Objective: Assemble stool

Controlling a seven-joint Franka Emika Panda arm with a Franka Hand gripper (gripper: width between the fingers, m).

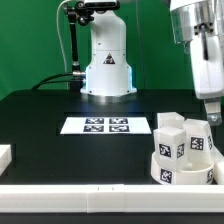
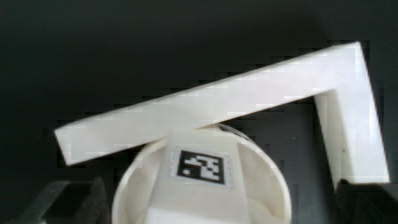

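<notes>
In the exterior view the white stool seat disc (image 1: 180, 168) lies at the front right with tagged white legs (image 1: 170, 128) standing on it. My gripper (image 1: 212, 114) hangs just above the rightmost leg (image 1: 198, 138). In the wrist view a white leg with a square tag (image 2: 205, 168) lies between my dark fingers (image 2: 63, 200), with a narrow dark gap on each side. The gripper (image 2: 210, 208) looks open around the leg and is not pressing on it. The seat shows around the leg in the wrist view.
A white L-shaped corner wall (image 2: 267, 95) stands just beyond the leg. The marker board (image 1: 107, 125) lies mid-table before the robot base (image 1: 107, 70). A plain white block (image 1: 5, 155) sits at the exterior view's left. A white rail (image 1: 90, 195) runs along the front edge.
</notes>
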